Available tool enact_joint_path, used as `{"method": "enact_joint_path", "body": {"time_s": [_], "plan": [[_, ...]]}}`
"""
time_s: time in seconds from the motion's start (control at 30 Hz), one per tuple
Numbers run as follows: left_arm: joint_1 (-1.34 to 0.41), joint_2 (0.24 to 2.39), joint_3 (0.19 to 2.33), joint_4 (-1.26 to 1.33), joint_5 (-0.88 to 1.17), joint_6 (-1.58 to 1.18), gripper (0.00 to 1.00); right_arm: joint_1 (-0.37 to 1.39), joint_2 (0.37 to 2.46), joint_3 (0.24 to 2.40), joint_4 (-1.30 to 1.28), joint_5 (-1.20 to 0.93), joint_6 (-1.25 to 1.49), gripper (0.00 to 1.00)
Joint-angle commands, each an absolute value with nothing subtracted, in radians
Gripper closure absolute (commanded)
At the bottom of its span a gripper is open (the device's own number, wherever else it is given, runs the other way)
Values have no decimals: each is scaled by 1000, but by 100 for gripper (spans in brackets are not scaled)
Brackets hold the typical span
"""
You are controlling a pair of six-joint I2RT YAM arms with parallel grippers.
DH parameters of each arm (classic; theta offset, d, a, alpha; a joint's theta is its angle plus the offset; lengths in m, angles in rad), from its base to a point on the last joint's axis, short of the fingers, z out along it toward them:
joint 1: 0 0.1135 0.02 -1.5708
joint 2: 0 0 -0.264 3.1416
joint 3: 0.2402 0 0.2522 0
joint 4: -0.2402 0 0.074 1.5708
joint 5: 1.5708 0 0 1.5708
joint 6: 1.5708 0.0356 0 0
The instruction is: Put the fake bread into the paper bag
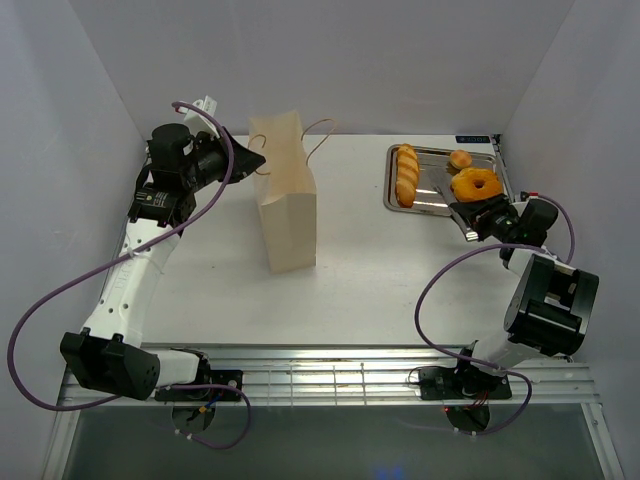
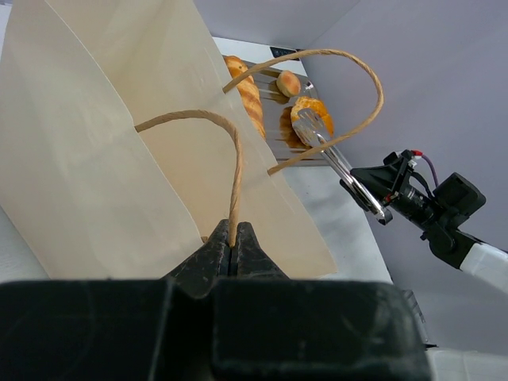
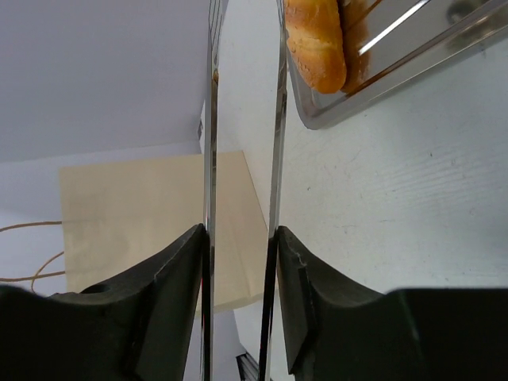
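Just off the near rim of the steel tray [image 1: 432,162] we find the right gripper [image 1: 475,220] clamped on the handle end of the metal tongs [image 1: 452,205]. In its wrist view the two fingers [image 3: 171,274] press the outer faces of the tongs' two steel arms, which run on side by side with a gap between them, so the tongs themselves stand unsqueezed.

From that grip the tongs reach in over the tray's near rim, and their slotted head lies at the near-left edge of the ring doughnut [image 1: 476,184]. From the left wrist we see the head overlapping the doughnut, but we cannot tell whether metal touches pastry. The doughnut sits on the tray's right half. A long ridged loaf [image 1: 406,173] lies along the tray's left side, apart from the tongs, and a small round bun [image 1: 460,158] rests by the tray's far rim, just beyond the doughnut. All three pastries are on the tray and outside the bag.

Well to the left of the tray the paper bag [image 1: 288,210] stands upright on the white table [image 1: 370,270]. Its free cord handle [image 2: 349,71] arcs toward the tray. The held cord handle [image 2: 235,171] is pinched between the closed fingers of the left gripper [image 1: 256,160], on the bag's side away from the tray, about level with the tray's far rim.
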State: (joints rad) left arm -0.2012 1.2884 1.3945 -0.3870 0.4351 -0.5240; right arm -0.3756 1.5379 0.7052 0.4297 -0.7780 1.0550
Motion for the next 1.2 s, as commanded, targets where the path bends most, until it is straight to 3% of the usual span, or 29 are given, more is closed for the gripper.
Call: {"method": "enact_joint_path", "body": {"time_s": [0.0, 0.2, 0.83, 1.17], "plan": [[-203, 1255, 1396, -377, 456, -523, 100, -385, 1500, 742, 497, -839, 1079, 53], [-203, 1253, 1408, -376, 486, -531, 100, -383, 1575, 805, 454, -833, 1043, 50], [-202, 1290, 1417, -367, 476, -525, 100, -285, 1950, 1290, 108, -712, 672, 47], [-204, 1302, 1417, -362, 479, -528, 100, -247, 2077, 1427, 104, -735, 644, 46]]}}
